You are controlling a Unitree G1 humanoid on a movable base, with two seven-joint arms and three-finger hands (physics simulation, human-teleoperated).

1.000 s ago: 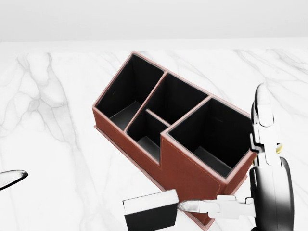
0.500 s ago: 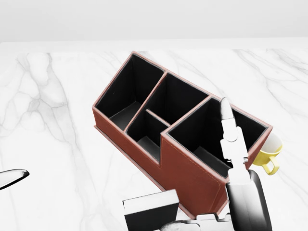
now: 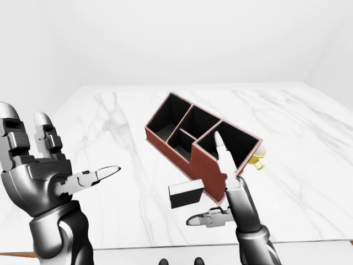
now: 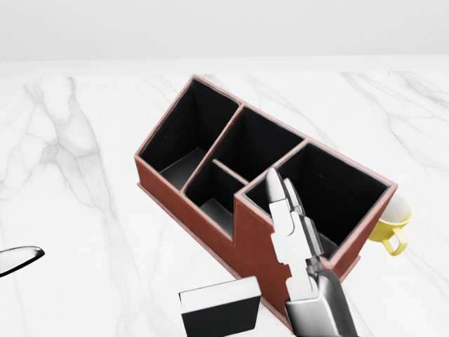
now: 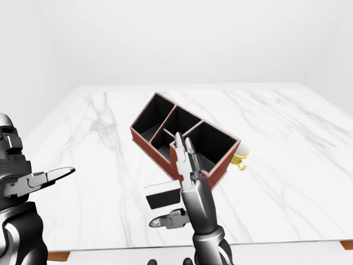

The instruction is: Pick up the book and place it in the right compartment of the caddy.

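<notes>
Right hand [image 3: 218, 190]: fingers spread, holding nothing, raised just right of the book [image 3: 186, 195]. Left hand [image 3: 52, 168]: open and idle, well to the left. The book lies flat on the marble table [image 3: 110, 138], beside the caddy [image 4: 210, 210] near wall. Risk: a sideways approach may shove the book against that wall, or nudge the caddy toward the yellow cup [image 4: 389, 225]

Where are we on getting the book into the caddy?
Nothing is done yet: the book lies on the marble table beside the caddy, whose compartments all look empty. In hand: the right hand is open near the book, without a grip. The left hand is open, off to the side. Left: grasp, lift, drop into the right compartment.
</notes>
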